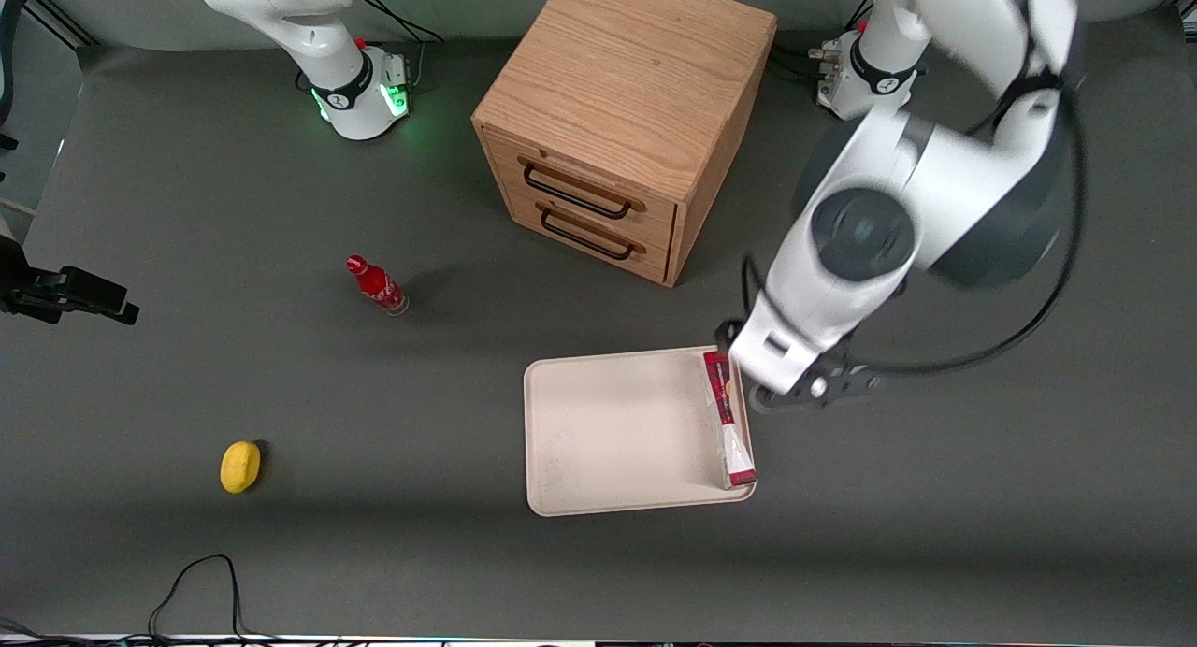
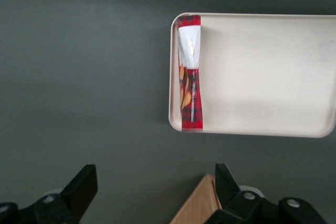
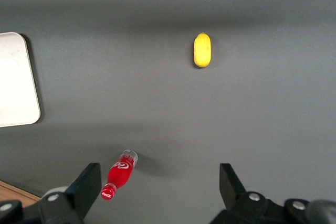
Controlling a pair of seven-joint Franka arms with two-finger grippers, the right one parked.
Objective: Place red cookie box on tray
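Sitting on the grey table (image 1: 935, 535), the wooden cabinet (image 1: 622, 114) is taking the edge farthest from the front camera, drawers facing that camera. The tray (image 1: 617, 432) is lying flat nearer the camera. The left arm's gripper (image 2: 156, 192) is hovering above bare table just beside the tray's working-arm edge, fingers (image 2: 81, 187) spread wide, holding nothing. The red cookie box (image 1: 729, 423) is resting on its thin edge inside the tray, along that same rim. Toward the parked arm's end: small red bottle (image 1: 376, 285), lemon (image 1: 240, 467)
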